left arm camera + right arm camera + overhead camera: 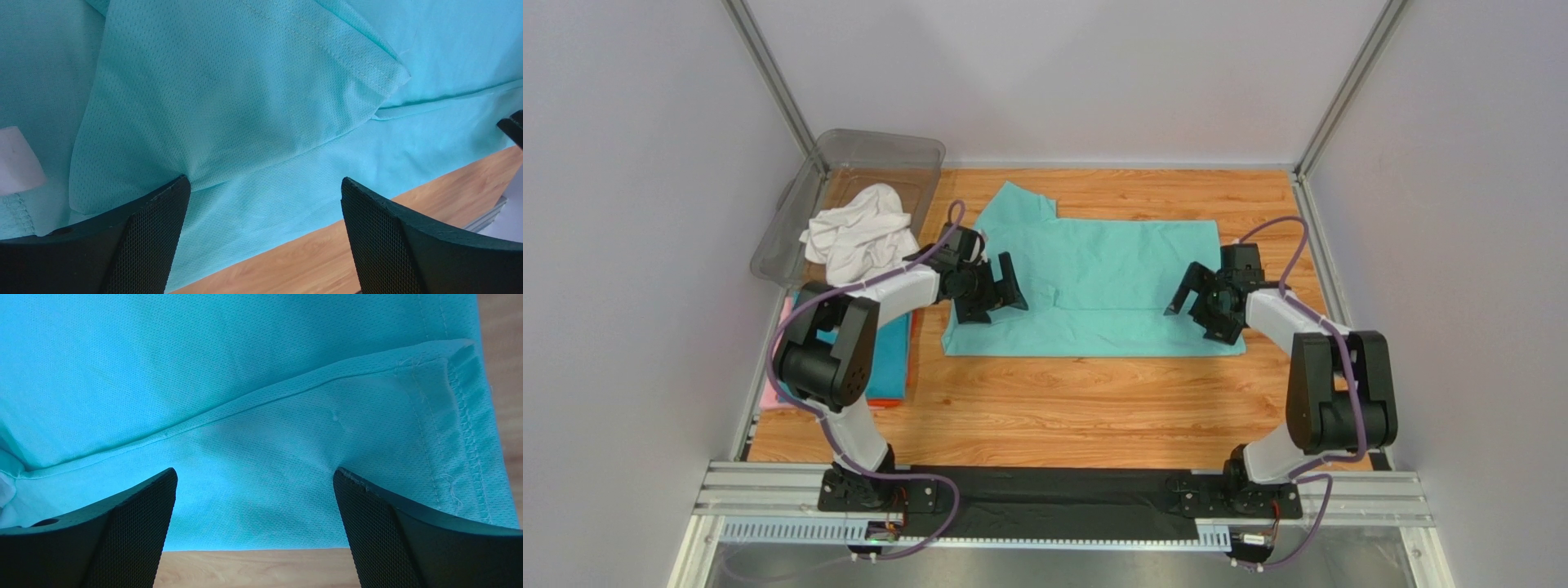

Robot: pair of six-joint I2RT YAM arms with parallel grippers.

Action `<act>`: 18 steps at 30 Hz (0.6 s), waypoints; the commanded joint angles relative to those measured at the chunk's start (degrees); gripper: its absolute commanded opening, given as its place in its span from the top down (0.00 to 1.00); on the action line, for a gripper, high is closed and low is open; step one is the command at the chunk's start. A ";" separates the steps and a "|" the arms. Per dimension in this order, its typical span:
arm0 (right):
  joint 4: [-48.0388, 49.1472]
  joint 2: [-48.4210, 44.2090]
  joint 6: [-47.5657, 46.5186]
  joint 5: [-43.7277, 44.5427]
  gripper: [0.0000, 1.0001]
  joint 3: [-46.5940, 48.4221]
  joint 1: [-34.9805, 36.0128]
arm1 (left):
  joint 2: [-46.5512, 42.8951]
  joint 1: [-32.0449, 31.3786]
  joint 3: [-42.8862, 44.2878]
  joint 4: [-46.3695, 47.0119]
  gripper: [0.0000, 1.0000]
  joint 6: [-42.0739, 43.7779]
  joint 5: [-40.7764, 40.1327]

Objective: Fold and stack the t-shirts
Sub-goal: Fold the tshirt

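At the far left a clear bin (882,152) sits tilted on the table's (1075,404) back corner. A crumpled white tee (857,235) spills over the bin's near rim. Nearer, along the left edge, a folded blue tee (889,365) lies on a pink tee (771,396), of which only a strip shows. The left arm hides much of both.

The left claw (992,294) is over the left end of the green tee (1100,272), its two fingers spread wide apart with nothing between them. In its wrist view a sleeve (233,92) is folded in over the tee's body, its stitched hem running from the top down to the right. A small white tag (17,160) shows at the left edge, and any print on it cannot be read. Whether the fingertips touch the cloth cannot be told.

The green tee lies flat in the middle of the table. Its collar end is to the left, its other sleeve (1020,202) points to the back, and its hem is to the right. Its near edge is straight, with bare wood in front of it.

The right claw (1201,306) is over the tee's near right corner, its fingers also wide apart and holding nothing. Its wrist view shows a fold line crossing the cloth on a slant. The double-stitched hem (457,429) runs down the right side, and wood shows beyond it.
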 commanded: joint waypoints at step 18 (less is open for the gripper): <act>-17.83 -38.61 6.26 -2.93 0.00 -15.60 0.44 | -38.85 -12.20 -23.07 -13.61 0.00 -9.88 -13.71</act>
